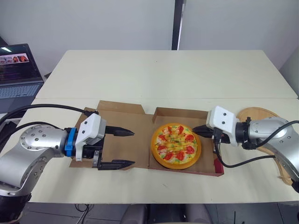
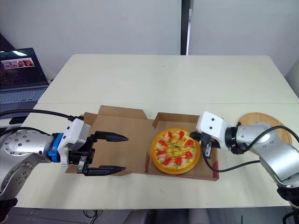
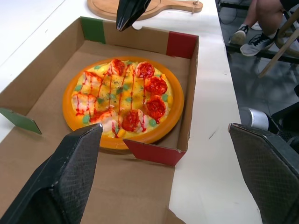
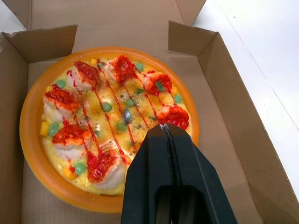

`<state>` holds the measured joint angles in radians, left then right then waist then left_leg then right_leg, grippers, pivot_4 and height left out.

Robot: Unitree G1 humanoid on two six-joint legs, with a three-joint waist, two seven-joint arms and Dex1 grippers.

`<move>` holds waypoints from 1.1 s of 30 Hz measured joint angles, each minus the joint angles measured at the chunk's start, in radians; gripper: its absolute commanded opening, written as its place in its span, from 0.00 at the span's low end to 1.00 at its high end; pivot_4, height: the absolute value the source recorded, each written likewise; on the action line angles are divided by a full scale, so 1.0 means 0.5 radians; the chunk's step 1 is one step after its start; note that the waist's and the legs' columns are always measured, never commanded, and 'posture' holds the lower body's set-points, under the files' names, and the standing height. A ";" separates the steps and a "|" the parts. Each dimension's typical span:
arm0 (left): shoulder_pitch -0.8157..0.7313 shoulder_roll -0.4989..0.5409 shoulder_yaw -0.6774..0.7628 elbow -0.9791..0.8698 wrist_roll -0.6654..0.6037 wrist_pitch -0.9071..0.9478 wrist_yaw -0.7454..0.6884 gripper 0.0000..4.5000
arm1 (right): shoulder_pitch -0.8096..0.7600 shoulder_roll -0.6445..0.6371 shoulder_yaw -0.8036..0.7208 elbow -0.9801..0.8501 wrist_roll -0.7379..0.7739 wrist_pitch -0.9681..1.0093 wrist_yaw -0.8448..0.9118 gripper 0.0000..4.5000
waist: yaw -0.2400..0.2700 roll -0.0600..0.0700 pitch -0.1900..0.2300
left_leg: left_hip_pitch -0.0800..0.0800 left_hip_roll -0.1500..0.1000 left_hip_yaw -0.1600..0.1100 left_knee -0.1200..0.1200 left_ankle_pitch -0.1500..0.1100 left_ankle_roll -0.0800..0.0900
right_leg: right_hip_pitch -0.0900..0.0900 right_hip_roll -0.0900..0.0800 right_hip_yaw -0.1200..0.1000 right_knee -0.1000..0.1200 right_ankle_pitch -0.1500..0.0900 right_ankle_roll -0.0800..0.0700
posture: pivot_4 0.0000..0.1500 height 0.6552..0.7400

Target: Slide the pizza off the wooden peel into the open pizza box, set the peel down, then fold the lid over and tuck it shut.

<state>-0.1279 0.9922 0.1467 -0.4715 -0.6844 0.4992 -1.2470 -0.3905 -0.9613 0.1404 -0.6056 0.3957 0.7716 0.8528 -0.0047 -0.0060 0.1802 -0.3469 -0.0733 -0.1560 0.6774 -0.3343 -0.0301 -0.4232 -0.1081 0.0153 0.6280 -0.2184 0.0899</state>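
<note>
Pale cream table point(image 1: 163, 70) takes most of the scene, with one open laptop point(image 1: 18, 70) on a lower surface at its far left. Near the front edge lies one brown cardboard pizza box point(image 1: 180, 112), fully open. Its tray is on the right and its lid point(image 1: 135, 116) lies flat on the left, joined to the tray. Inside the tray sits the one pizza point(image 1: 176, 145), flat on the bottom and close to the walls. It has a thick, smooth orange rim, yellow cheese, several red lumps crossed by thin lines of red sauce, and small green and yellow bits (it looks glossy, like a model). The outer sides of the box flaps are printed red point(image 3: 182, 44) and green point(image 3: 93, 29). One round wooden peel point(image 1: 257, 114) lies on the table to the right of the box, apart from it, partly hidden behind the right arm. The left gripper point(image 1: 133, 148) is over the lid, its two black fingers spread wide and holding nothing. The right gripper point(image 4: 166, 130) has its fingers pressed together, also holding nothing, and its tip is over the right part of the pizza; it does not touch it.
</note>
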 measured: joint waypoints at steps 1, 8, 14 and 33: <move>0.005 0.000 0.002 0.001 0.000 0.000 0.003 1.00 | 0.005 -0.003 -0.005 -0.001 0.001 -0.001 0.004 0.00 | 0.000 0.000 0.000 | 0.000 0.000 0.000 0.000 0.000 0.000 | 0.000 0.000 0.000 0.000 0.000 0.000 | 1.00 1.00; 0.099 0.000 0.143 0.001 -0.048 0.079 0.071 1.00 | 0.051 -0.050 -0.172 -0.034 0.053 0.000 0.053 0.00 | 0.001 0.000 0.000 | 0.000 0.000 0.000 0.000 0.000 0.000 | 0.000 0.000 0.000 0.000 0.000 0.000 | 1.00 1.00; 0.280 -0.024 0.381 -0.034 -0.197 0.272 0.244 1.00 | 0.249 -0.112 -0.510 -0.013 0.146 -0.005 0.125 0.00 | 0.004 0.000 0.000 | 0.000 0.000 0.000 0.000 0.000 0.001 | 0.001 0.000 0.000 0.000 0.000 0.000 | 1.00 1.00; 1.535 -0.905 1.440 -0.009 -1.551 0.902 1.449 1.00 | -0.496 0.195 -0.031 0.282 0.271 -0.089 0.380 0.00 | -0.034 -0.004 -0.001 | 0.003 0.018 0.003 0.000 -0.002 -0.002 | 0.001 0.000 0.002 -0.002 0.000 -0.002 | 1.00 1.00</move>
<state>0.6394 0.5397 0.8668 -0.4759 -1.4597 0.9503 -0.5223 -0.6387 -0.8641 0.1247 -0.4647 0.5313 0.7271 1.0428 -0.0219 -0.0080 0.1797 -0.3456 -0.0644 -0.1545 0.6775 -0.3354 -0.0309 -0.4228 -0.1080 0.0161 0.6268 -0.2186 0.0891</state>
